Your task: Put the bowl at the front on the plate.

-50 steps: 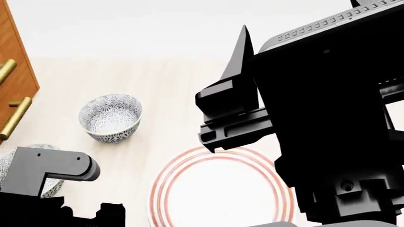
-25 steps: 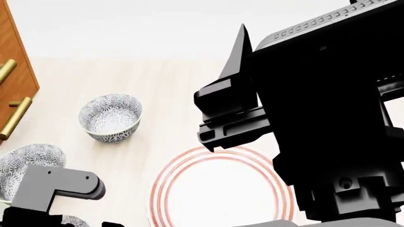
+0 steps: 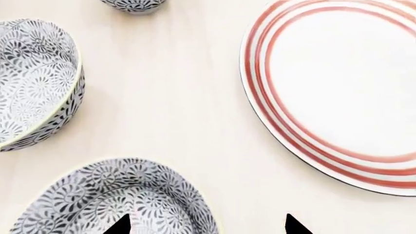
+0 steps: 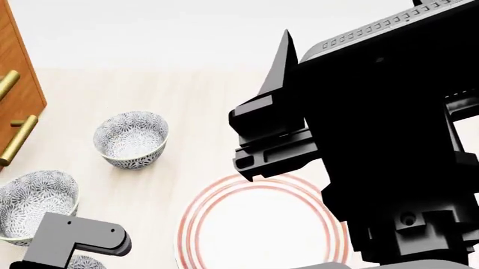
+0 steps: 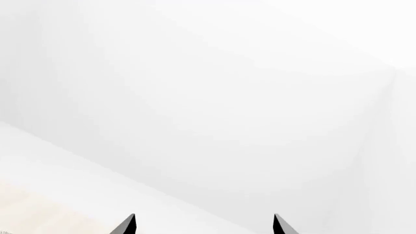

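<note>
Three look-alike bowls with a grey-blue flower pattern stand left of the plate, which is white with red rings. The bowl at the front shows only as a sliver in the head view. My left gripper is open just above it. One fingertip is over its inside and the other over the bare table on the plate side, so the jaws straddle its rim. Nothing is held. My right gripper is open and empty, raised high and facing a white wall.
The middle bowl and the far bowl stand on the pale wooden table. A wooden cabinet with brass handles stands at the left. My right arm hides the table's right side.
My left arm has drawn back toward the near edge in the head view, uncovering the middle bowl. The right arm has barely shifted. The bowls and the plate have not moved.
</note>
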`<state>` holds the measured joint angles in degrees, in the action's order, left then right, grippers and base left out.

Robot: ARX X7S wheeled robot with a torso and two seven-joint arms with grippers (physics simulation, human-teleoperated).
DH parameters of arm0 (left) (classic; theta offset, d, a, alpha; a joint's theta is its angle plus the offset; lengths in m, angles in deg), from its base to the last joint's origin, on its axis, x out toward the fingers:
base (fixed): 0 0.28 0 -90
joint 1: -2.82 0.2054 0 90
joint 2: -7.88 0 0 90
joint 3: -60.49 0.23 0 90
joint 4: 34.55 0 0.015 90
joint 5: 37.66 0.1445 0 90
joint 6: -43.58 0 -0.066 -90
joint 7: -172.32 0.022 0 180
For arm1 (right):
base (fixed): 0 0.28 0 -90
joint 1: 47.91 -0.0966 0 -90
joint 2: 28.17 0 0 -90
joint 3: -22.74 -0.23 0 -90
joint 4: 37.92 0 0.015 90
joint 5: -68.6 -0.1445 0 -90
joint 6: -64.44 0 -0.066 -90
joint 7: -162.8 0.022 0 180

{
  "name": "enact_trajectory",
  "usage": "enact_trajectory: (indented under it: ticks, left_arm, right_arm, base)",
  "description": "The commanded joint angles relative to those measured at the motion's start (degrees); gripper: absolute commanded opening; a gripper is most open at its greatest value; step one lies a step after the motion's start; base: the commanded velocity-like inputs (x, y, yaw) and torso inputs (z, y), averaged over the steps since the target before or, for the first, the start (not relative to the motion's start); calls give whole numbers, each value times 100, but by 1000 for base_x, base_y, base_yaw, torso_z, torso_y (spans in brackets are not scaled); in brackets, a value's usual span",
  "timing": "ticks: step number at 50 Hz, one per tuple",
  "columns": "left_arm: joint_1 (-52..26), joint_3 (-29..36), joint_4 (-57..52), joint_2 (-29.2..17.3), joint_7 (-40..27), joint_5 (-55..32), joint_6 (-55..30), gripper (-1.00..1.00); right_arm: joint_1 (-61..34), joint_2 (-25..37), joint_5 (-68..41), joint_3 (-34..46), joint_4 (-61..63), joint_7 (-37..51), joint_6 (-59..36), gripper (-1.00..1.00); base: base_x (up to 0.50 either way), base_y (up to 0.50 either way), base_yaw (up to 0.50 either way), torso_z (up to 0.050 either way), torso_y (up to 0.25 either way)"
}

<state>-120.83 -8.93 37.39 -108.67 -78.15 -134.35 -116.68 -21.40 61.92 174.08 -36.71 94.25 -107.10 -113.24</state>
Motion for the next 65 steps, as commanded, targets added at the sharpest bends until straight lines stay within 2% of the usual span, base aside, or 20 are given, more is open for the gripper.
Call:
enact_trajectory:
  ticks: [1,53,54,65]
  left_arm:
    - [101,123,72,-33,124,149,24,100]
    - [434,543,446,-115,542,653,195,100]
    - [430,573,478,-121,565,728,196,-100]
    - [447,624,525,-132,643,821,258,-100]
  right_arm:
    - [2,0,-7,6,13,-1,20,100]
    - [-7,6,-43,70,-22,7,29,100]
    - [7,8,-36,86,-13,10,22,100]
    - [37,0,-28,88,40,0,49,100]
  base:
    - [0,0,0,0,0]
    - [0,0,0,0,0]
    - [0,0,0,0,0]
    - [0,0,0,0,0]
